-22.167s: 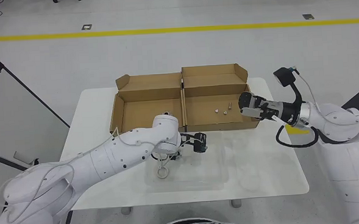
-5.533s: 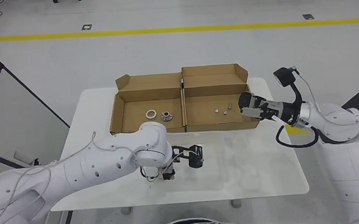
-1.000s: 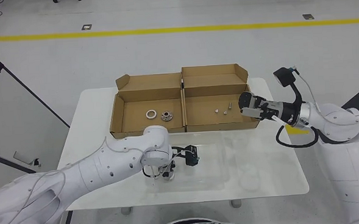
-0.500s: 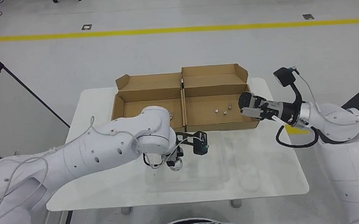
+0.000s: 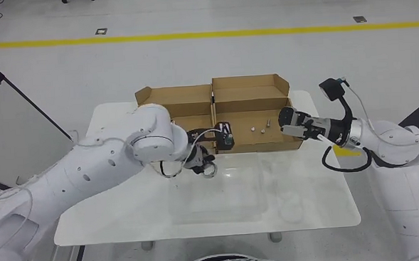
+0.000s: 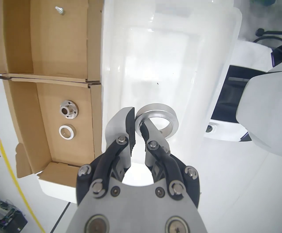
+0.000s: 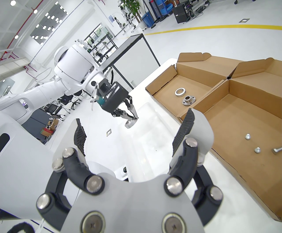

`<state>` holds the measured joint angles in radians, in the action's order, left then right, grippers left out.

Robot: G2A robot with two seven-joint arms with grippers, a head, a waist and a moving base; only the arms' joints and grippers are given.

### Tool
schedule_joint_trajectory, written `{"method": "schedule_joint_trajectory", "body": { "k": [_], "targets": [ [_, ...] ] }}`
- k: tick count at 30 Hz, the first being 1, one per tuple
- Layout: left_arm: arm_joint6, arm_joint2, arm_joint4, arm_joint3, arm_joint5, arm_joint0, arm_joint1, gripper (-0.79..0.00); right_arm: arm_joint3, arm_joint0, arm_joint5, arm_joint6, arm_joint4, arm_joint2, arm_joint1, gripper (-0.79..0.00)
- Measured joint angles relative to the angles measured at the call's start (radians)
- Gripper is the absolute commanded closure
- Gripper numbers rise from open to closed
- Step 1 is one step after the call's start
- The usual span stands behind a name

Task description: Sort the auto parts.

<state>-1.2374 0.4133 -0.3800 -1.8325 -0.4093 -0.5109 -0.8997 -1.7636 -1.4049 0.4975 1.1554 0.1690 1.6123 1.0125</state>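
Clamped the left gripper (image 6: pixel 137 120) on the wall of the metal ring (image 6: pixel 156 107), one finger inside the hole and one outside; held the ring in the air over the clear tray (image 6: pixel 229 66), near the left box (image 6: pixel 44 141). Saw a flanged hub (image 6: pixel 68 109) and a white washer (image 6: pixel 67 132) lying apart in that box; hung the right gripper (image 7: pixel 134 115) wide open beside the right box (image 7: pixel 242 106).

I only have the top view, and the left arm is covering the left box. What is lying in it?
Observer: A flanged hub and a loose ring, side by side, not touching.
Operator: How does the left tool grip its ring?
Observer: The left tool pinches the wall of the held ring, one finger inside the hole, one outside.
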Motion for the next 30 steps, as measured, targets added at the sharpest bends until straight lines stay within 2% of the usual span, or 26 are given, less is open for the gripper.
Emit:
{"method": "schedule_joint_trajectory", "body": {
  "k": [4,7,10,14,17,30],
  "targets": [
    [0.072,0.122,0.056,-0.016,-0.042,-0.070,0.060,0.000,0.000,0.000,0.000,0.000,0.000,0.000,0.000,-0.785],
    [0.178,0.205,0.118,-0.009,-0.073,-0.135,0.092,0.000,0.000,0.000,0.000,0.000,0.000,0.000,0.000,-0.785],
    [0.286,0.269,0.165,-0.013,-0.104,-0.194,0.111,0.000,0.000,0.000,0.000,0.000,0.000,0.000,0.000,-0.785],
    [0.420,0.331,0.219,-0.013,-0.158,-0.253,0.123,0.000,0.000,0.000,0.000,0.000,0.000,0.000,0.000,-0.785],
    [0.481,0.365,0.241,-0.004,-0.196,-0.280,0.128,0.000,0.000,0.000,0.000,0.000,0.000,0.000,0.000,-0.785],
    [0.481,0.376,0.219,0.001,-0.178,-0.287,0.129,0.000,0.000,0.000,0.000,0.000,0.000,0.000,0.000,-0.785]
  ]
}}
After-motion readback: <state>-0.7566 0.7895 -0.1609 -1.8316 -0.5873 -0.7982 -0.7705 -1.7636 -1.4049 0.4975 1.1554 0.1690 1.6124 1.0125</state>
